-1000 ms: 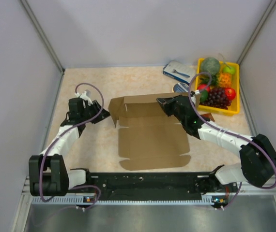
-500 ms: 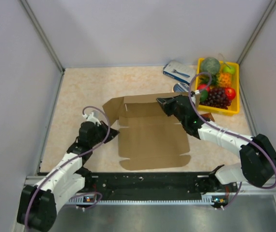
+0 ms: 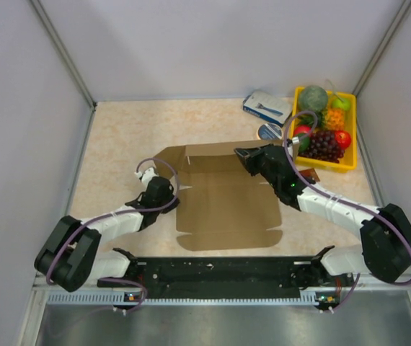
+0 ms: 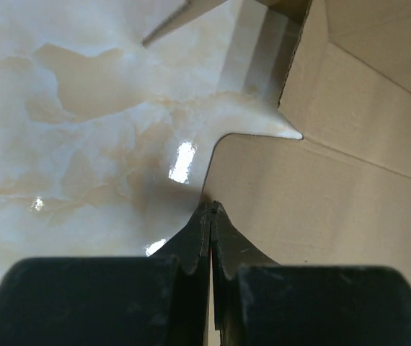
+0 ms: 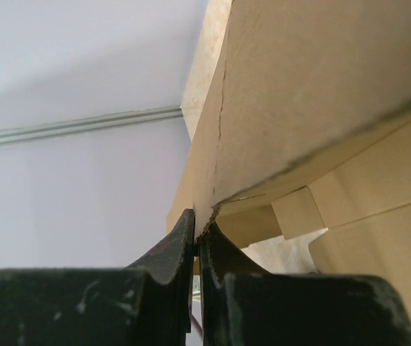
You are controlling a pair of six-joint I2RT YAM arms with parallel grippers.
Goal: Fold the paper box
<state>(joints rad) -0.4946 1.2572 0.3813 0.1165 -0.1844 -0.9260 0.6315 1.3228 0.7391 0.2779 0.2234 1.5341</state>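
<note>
Flattened paper box [image 3: 223, 209] at the centre of the table [image 3: 119, 137], its rear panel standing up with the edge clamped between the fingers of the right gripper [image 3: 240, 154], and the left gripper [image 3: 169, 191], fingers pressed together, at the box's left edge, seemingly gripping nothing.

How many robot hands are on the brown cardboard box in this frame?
2. The shut left hand meets the large brown corrugated cardboard box at its left edge; the right hand pinches its raised far flap.
</note>
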